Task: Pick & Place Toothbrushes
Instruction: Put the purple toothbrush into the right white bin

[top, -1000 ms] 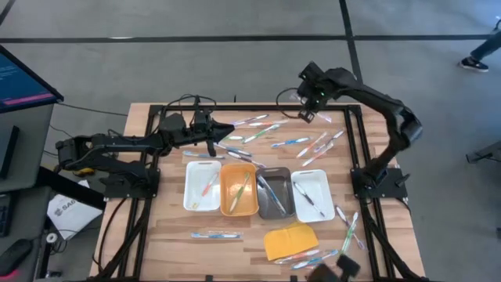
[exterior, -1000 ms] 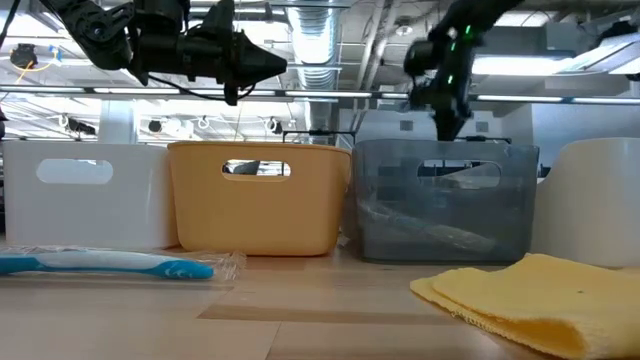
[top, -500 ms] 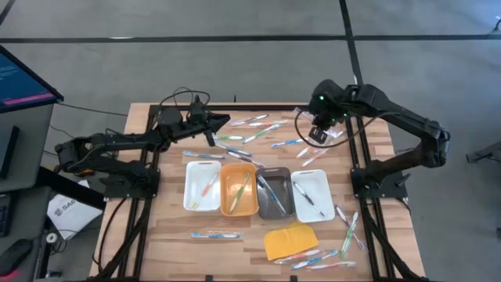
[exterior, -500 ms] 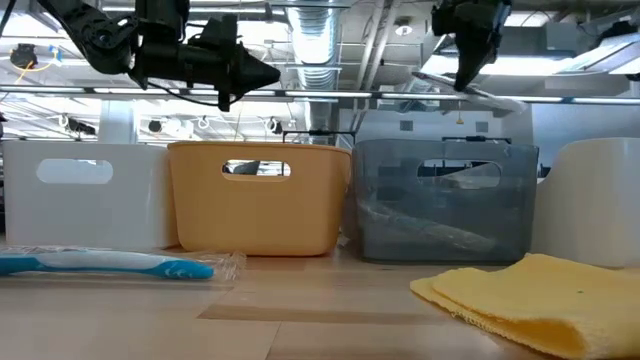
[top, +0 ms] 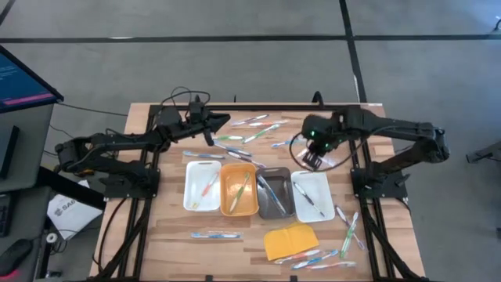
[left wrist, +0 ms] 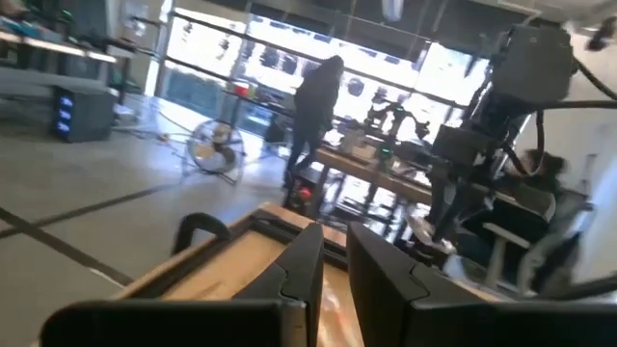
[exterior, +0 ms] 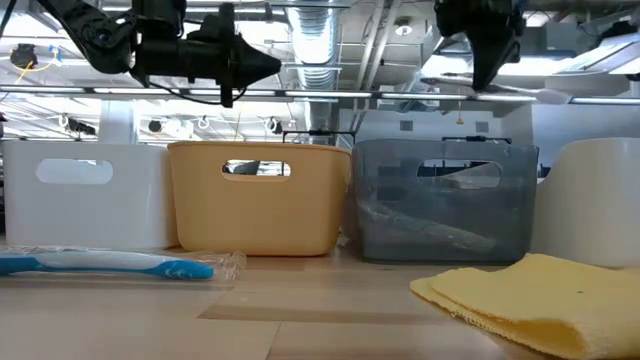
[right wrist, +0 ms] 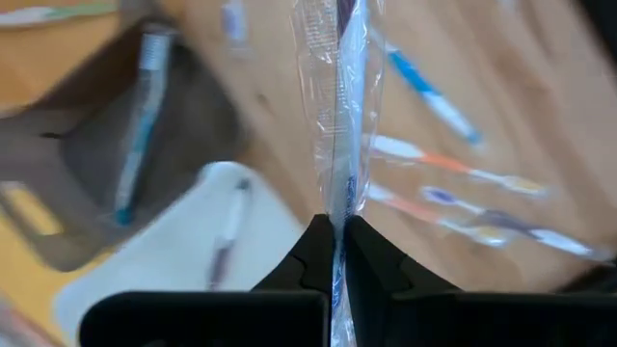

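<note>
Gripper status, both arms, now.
Left gripper: nearly closed, holding nothing, raised over the table's far left.
Right gripper: shut on a wrapped toothbrush, above the right-hand white tray.

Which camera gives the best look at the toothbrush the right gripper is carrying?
The right wrist view: the wrapped toothbrush fills the middle, pinched in the right gripper. The high view hides it under the arm, the low view catches it only partly, the left wrist view barely shows it.

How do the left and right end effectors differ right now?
Left end effector holds nothing; right end effector is shut on a wrapped toothbrush. Left hangs over the table's far-left area; right sits above the far end of the rightmost white tray. Both are raised off the table.
</note>
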Robot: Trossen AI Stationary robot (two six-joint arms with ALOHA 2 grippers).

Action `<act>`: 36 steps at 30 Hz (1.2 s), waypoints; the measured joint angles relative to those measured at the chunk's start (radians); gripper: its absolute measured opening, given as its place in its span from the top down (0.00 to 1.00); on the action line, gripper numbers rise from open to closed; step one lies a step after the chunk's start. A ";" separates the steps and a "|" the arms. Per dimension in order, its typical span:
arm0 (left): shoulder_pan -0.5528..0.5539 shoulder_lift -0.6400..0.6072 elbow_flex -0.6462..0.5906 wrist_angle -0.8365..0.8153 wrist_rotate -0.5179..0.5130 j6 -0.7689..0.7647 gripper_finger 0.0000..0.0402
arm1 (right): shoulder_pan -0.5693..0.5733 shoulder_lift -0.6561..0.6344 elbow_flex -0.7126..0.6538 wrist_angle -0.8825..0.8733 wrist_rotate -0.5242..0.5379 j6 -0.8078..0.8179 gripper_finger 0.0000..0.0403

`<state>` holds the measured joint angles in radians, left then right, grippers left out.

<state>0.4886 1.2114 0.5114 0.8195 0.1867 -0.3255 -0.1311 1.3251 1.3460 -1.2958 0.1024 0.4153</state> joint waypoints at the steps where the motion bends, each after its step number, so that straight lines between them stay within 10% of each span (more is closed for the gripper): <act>1: -0.006 0.000 0.000 0.000 0.008 -0.006 0.89 | 0.028 0.004 0.000 0.006 0.000 0.029 0.99; 36: -0.370 0.000 0.000 0.099 0.056 -0.125 0.89 | 0.464 0.267 0.000 0.007 0.057 0.503 0.99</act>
<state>0.1182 1.2110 0.5114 0.9189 0.2432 -0.4507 0.3328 1.5916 1.3460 -1.2884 0.1596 0.9180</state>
